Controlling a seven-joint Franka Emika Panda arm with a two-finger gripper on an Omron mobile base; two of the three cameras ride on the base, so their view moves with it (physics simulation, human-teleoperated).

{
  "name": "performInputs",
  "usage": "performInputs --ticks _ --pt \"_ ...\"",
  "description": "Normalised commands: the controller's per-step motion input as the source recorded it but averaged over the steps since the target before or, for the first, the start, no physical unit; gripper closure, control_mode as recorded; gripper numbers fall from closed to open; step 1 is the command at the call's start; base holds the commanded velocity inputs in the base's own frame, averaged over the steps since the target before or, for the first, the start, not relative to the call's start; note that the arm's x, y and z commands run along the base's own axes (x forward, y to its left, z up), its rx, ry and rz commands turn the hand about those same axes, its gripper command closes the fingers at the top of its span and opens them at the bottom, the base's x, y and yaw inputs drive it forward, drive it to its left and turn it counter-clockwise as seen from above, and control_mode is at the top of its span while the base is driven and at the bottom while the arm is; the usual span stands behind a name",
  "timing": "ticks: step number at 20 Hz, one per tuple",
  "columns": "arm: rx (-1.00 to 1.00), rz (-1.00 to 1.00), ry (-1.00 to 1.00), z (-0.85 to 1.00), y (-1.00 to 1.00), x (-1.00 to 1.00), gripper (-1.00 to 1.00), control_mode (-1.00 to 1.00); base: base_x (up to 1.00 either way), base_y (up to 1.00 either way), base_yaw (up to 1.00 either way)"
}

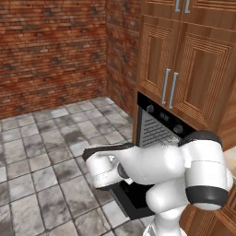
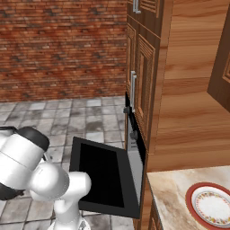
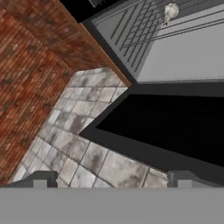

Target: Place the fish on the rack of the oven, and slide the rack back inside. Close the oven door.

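The black oven (image 1: 162, 118) sits in brown wooden cabinetry, its knobbed control strip (image 2: 130, 130) above the cavity. The oven door (image 2: 103, 173) hangs fully open and lies flat, dark glass up; it also shows below my arm (image 1: 133, 198) and across the hand view (image 3: 175, 127). Inside the grey cavity, the wire rack (image 3: 142, 28) carries a small pale grey thing, apparently the fish (image 3: 170, 11). My gripper (image 3: 111, 179) is open and holds nothing. It hovers off the door's outer edge, above the floor tiles, its fingertips (image 3: 40, 179) wide apart.
Wooden cabinet doors with steel bar handles (image 1: 168, 87) stand above the oven. A red-rimmed white plate (image 2: 211, 205) rests on the stone counter (image 2: 173, 197) to the right. Brick walls (image 1: 50, 50) close off the tiled floor (image 1: 41, 152) on the left.
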Motion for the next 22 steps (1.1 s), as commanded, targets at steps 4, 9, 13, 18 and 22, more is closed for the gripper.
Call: performInputs --ticks 4,9,13,18,22 --pt "-0.21 0.0 0.0 0.0 1.0 -0.74 -1.0 -1.0 0.0 0.0 0.0" --pt "-0.19 -0.01 -0.05 -0.09 1.0 -0.82 -1.0 -1.0 0.0 0.0 0.0" --pt "-0.19 -0.03 -0.11 -0.35 1.0 -0.78 -1.0 -1.0 0.0 0.0 0.0" --pt "-0.21 -0.04 -0.25 -0.47 0.88 -0.87 -1.0 -1.0 0.0 0.0 0.0" --pt "-0.19 -0.03 -0.43 -0.56 0.67 -1.0 -1.0 -1.0 0.0 0.0 0.0"
